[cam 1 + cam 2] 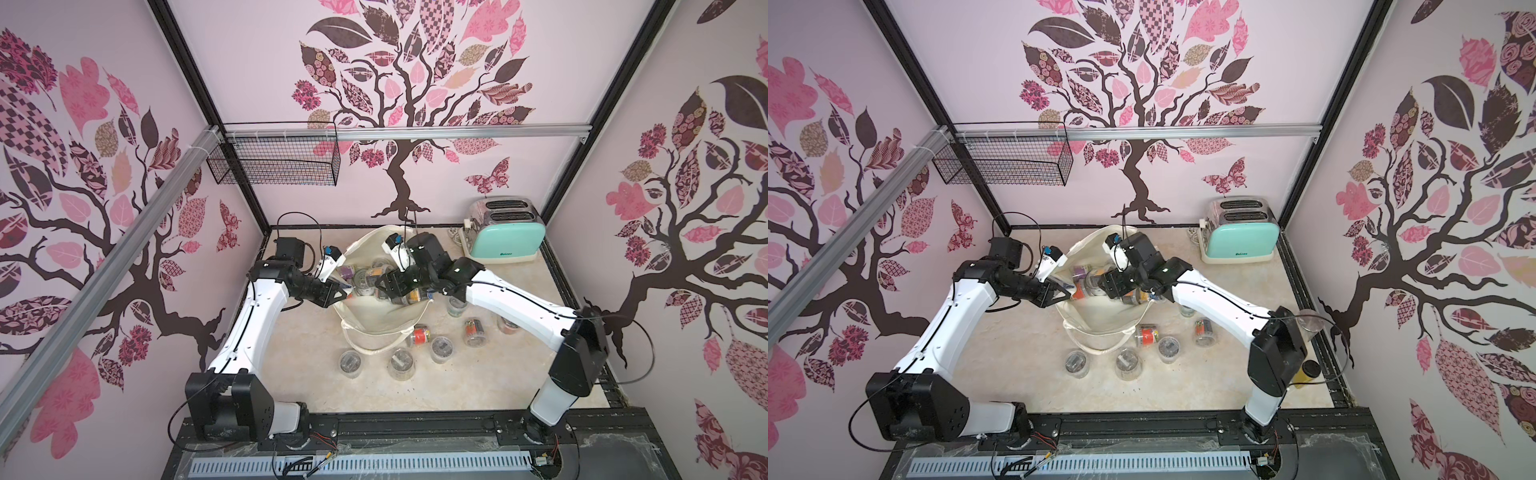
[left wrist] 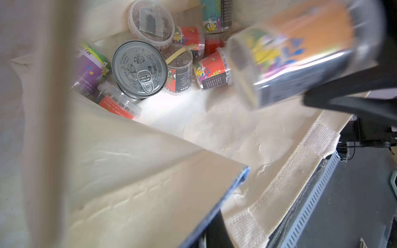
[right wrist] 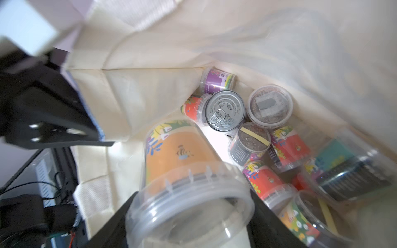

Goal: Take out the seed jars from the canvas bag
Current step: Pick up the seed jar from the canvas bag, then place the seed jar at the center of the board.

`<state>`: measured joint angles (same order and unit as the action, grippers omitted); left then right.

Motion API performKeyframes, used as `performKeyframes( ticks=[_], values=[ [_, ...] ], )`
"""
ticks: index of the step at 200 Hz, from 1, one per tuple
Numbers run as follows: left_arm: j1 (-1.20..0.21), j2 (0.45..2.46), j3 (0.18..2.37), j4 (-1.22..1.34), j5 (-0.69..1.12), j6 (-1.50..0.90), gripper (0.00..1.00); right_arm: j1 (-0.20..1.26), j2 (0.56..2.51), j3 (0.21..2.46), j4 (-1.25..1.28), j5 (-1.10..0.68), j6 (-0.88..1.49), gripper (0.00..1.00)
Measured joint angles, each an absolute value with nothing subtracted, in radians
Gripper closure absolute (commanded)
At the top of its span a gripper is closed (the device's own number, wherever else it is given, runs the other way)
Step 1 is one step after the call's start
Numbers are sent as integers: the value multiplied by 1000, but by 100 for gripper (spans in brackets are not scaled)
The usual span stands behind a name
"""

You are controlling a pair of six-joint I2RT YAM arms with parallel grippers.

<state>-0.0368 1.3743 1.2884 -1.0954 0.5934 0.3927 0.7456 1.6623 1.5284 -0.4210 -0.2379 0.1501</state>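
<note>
**A:** Seed jars (image 1: 402, 364), the small squat clear plastic tubs with coloured packets inside: how many are out?

**B:** At least 6 show on the pale marbled table (image 1: 316, 386) in both top views. They stand or lie tipped just in front of and to the right of the large cream canvas bag (image 1: 362, 311). 3 stand nearest the robot. A red-packet jar (image 1: 420, 336) lies on its side just beside the bag's cream strap (image 1: 376, 353).

**A:** And the arms?

**B:** The right gripper (image 3: 191, 216) is clenched round an orange-packet jar (image 3: 184, 154), which is tipped over at the bag's mouth and not yet clear of the rim. The left gripper (image 1: 343, 291) is pinched tight on the bag's left rim, holding the mouth open.

**A:** What is left?

**B:** The right wrist view shows at least 8 jars piled on the bag floor around a silver pull-tab tin can (image 3: 225, 112). I judge the can is no seed jar and can stay. So the job looks a little under half done.

**A:** Room to move?

**B:** The nearest strip of table is bare. The right side is crowded, and the rightmost jar (image 1: 509, 326) sits near the black side rail (image 1: 559, 274). Farther back, a mint-green toaster (image 1: 505, 235) stands by the rear wall, well apart from the bag. A black wire basket (image 1: 274, 160) hangs on the wall above, out of the way.
</note>
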Motion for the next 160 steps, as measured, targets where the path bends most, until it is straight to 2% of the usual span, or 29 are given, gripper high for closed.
performKeyframes(
  ticks=[29,71,160],
  values=[
    [-31,1374,1289,-1095,589,387,100,614,1551,1529,-496,-338,127,27],
    [-24,1374,1289,-1093,587,382,100,461,1399,1482,-557,-364,78,25],
    [-19,1391,1309,-1095,588,369,100,443,1201,1291,-690,-231,29,27]
  ],
)
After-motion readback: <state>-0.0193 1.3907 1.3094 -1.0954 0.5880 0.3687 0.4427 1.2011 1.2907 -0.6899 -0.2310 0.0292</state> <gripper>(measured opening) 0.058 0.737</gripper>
